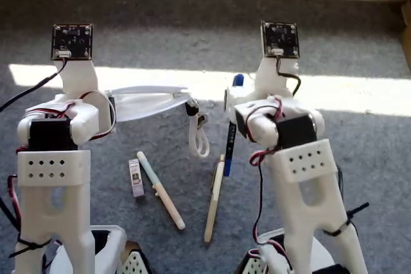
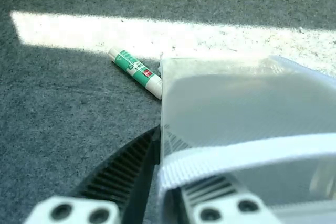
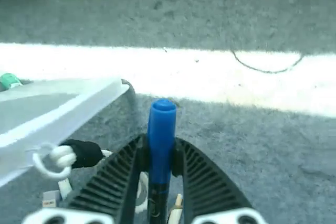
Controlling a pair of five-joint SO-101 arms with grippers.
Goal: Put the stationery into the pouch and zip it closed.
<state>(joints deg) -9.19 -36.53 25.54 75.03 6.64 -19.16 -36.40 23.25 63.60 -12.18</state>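
My right gripper point(image 3: 160, 153) is clenched on a blue marker point(image 3: 161, 129). Both ribbed jaws press against the lower part of its cap, and the cap sticks out past the fingertips and points away from the arm toward the sunlit band on the carpet point(image 1: 359, 152). From the high view, the marker's dark rear end runs back under the gripper and ends just beside the top of a pencil point(image 1: 214, 203) that lies on the carpet between the two arms. My left gripper point(image 2: 164, 140) is grasping the pouch point(image 2: 236, 103): the jaws are nearly together on its near edge, one black finger point(image 2: 131, 171) on the outside and the other seen through the clear wall, with the white webbing band of the rim running across them. The pouch is held off the carpet and stretches from the left arm toward the right one, its far end near the marker's cap but apart from it. I cannot tell how far its mouth is open. A black zip pull point(image 3: 86, 152) with a white cord point(image 1: 199, 136) hangs from that end, and the cord loops down onto the carpet. A green and white glue stick point(image 2: 135, 72) lies at the near edge of the sunlit band, mostly in the shade, one end touching or tucked just behind the pouch's corner. Nearer the arm bases a teal and cream pen point(image 1: 160, 190) lies at a slant, with a small white block point(image 1: 135, 178) just beside it, both well apart from the pouch.
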